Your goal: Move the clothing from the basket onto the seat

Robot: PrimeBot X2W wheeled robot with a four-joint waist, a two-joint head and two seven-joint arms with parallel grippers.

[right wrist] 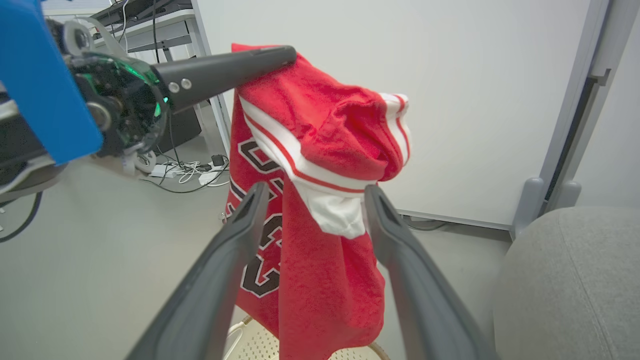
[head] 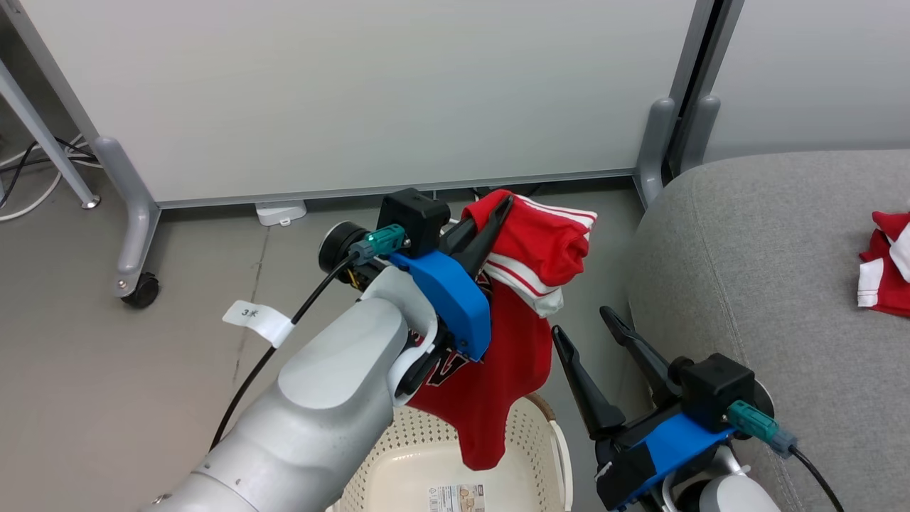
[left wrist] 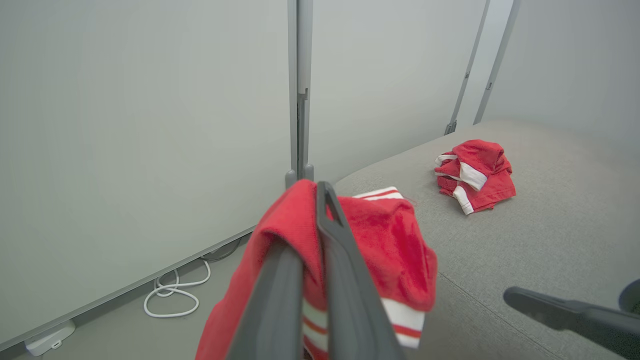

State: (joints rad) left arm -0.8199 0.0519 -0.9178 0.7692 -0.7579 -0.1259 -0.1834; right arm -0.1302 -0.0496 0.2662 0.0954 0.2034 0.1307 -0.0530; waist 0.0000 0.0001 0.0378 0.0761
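Head view has my left gripper (head: pixel 499 212) clamped tight on the top edge of the red jersey (head: pixel 508 363), fingers pinched together with a fold of cloth caught near the tips. Grabbing it high like that lets the whole thing hang straight down instead of bunching, and the striped trim flops over toward the seat side. The hem dangles over the basket (head: pixel 551 427), right about at rim level, and I can't tell if it's fully clear. So I'd call this lifted but not carried across yet.

My right gripper (head: pixel 583 323) sits just beside the hanging cloth, jaws spread wide and holding nothing. In right wrist view the jersey hangs framed between its fingers, not touching as far as I can tell. I reckon it's there as a spare hand in case the cloth slips.

Out to the right is the grey seat (head: pixel 746 299), with a second red garment (head: pixel 881 267) lying crumpled on it, well back from the edge. So that's one piece delivered. This one needs a swing right over the rounded edge before letting go, and the hem could snag on the basket's rim.
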